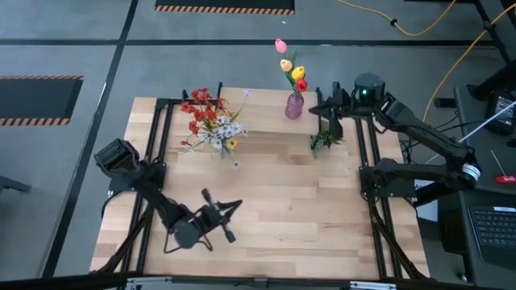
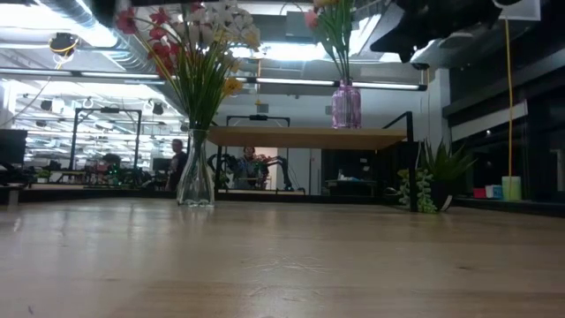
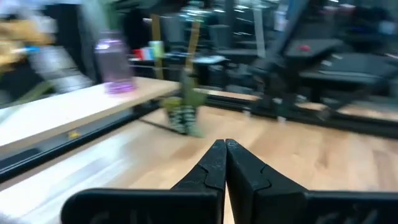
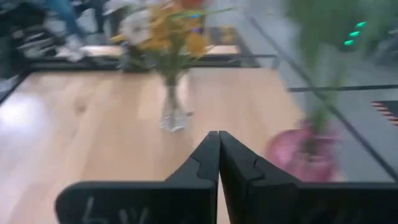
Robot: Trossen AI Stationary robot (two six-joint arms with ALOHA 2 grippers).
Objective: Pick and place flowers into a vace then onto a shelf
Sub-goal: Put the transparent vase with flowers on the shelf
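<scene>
Over the wooden table's left, the left claw moves clenched, empty. Mixed sprays fill a clear glass vase; slender tulips stand in a ribbed pink vase on the light-wood shelf. Right claw, clenched empty, should likely back away slowly, clear of stems.

Ceiling strip lights are glaring in the low view, the tabletop is showing soft shadows, and motion blur is smearing both wrist views.
</scene>
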